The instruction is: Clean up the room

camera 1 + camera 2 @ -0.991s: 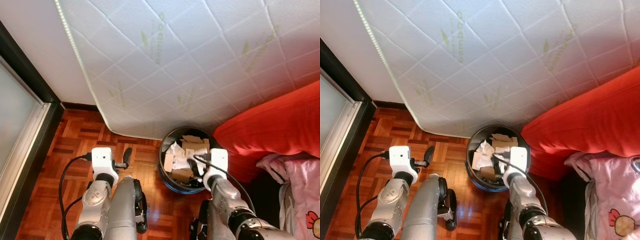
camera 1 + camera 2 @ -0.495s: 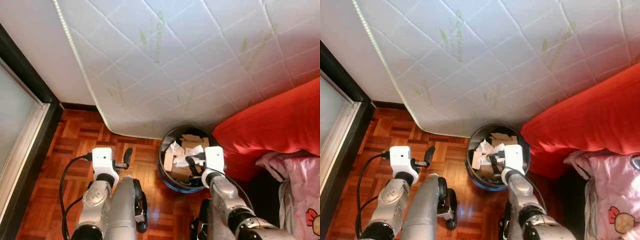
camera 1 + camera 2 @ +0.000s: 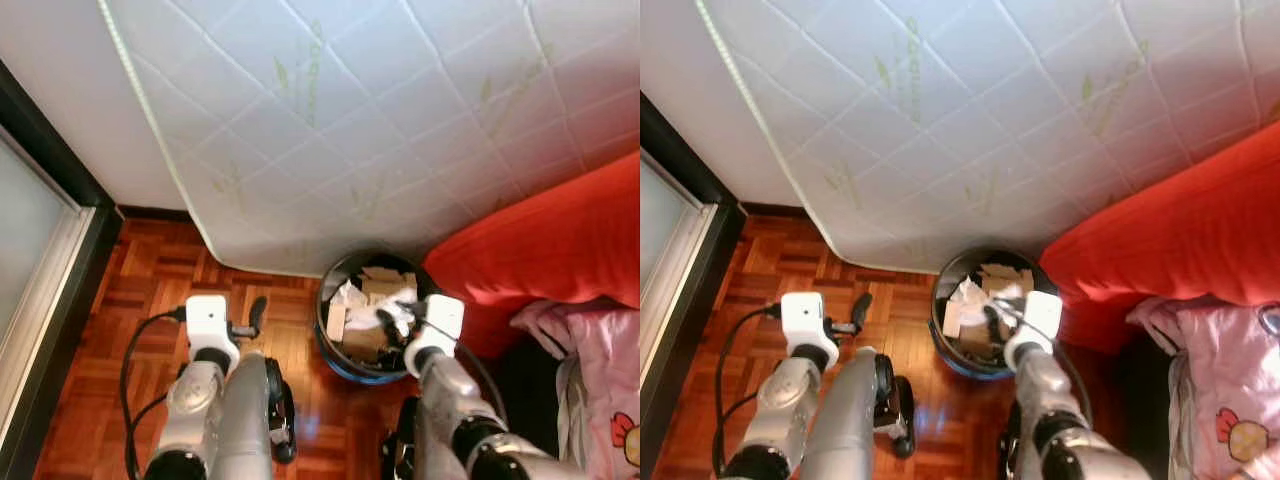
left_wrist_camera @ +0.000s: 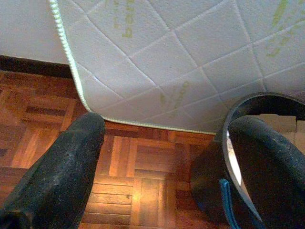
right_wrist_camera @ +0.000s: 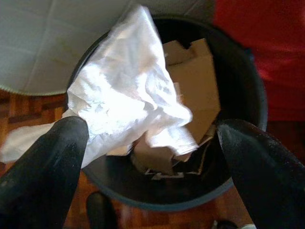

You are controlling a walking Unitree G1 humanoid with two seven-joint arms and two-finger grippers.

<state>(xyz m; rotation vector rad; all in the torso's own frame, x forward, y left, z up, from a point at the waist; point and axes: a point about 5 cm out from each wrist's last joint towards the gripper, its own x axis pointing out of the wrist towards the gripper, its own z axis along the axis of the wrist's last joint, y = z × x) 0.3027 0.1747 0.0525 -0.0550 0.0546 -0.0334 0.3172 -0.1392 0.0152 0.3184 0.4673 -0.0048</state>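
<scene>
Crumpled white paper [image 5: 126, 90]: released above round black waste bin [image 5: 248, 95] for disposal; right gripper [image 5: 152, 191] spread wide, empty.

The robot's silver right arm [image 3: 455, 400] is reaching forward, and its right gripper [image 5: 152, 157] is hanging just over the round black waste bin [image 3: 335, 355]. Its two long black fingers [image 5: 43, 162] are spreading wide apart, with nothing squeezed between them. The silver left arm [image 3: 205, 400] is bending beside the bin, on its left side. The left gripper [image 4: 157, 171] is pointing past the bin, fingers apart and holding nothing.
</scene>
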